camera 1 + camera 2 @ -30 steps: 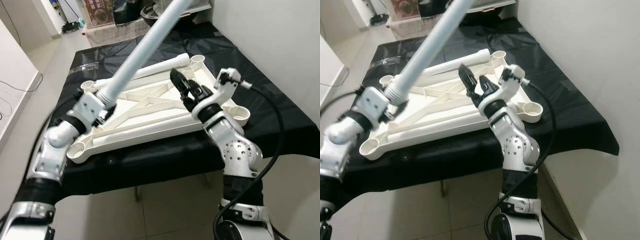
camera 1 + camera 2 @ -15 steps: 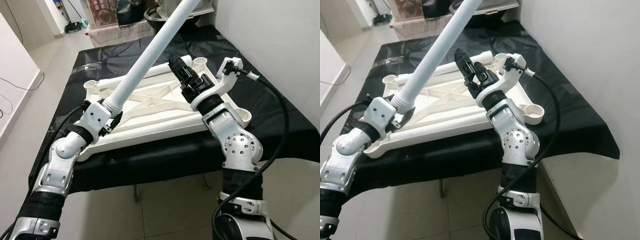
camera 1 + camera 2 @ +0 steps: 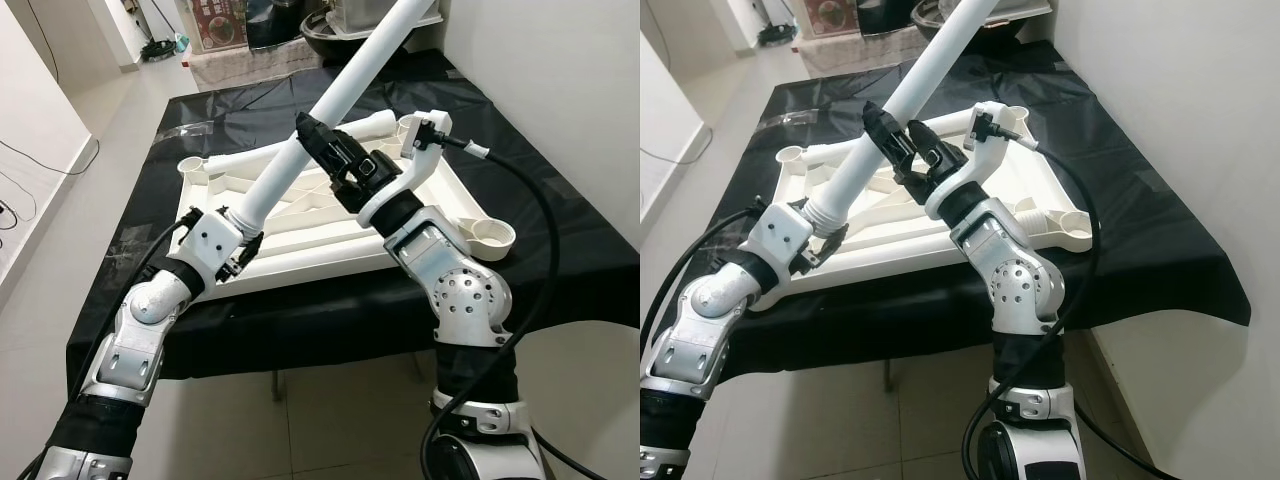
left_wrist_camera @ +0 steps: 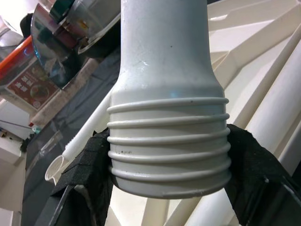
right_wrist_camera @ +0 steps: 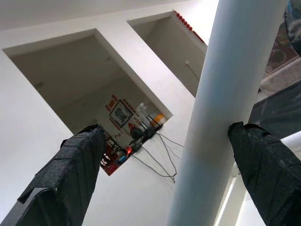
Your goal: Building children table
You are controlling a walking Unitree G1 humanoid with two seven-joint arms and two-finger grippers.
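Our left claw (image 3: 238, 252) is clenched on the threaded end of the white table leg (image 3: 340, 100), its black pads (image 4: 91, 165) pressed against the ribbed collar. From there the leg slants up and away from us. Farther along it, our right claw (image 3: 312, 135) stands spread around the shaft, one finger (image 5: 263, 165) touching it and the other apart. Beneath both claws the upturned white tabletop (image 3: 440, 195) lies on the black-covered counter (image 3: 560, 215), another leg (image 3: 945, 125) resting along its far edge.
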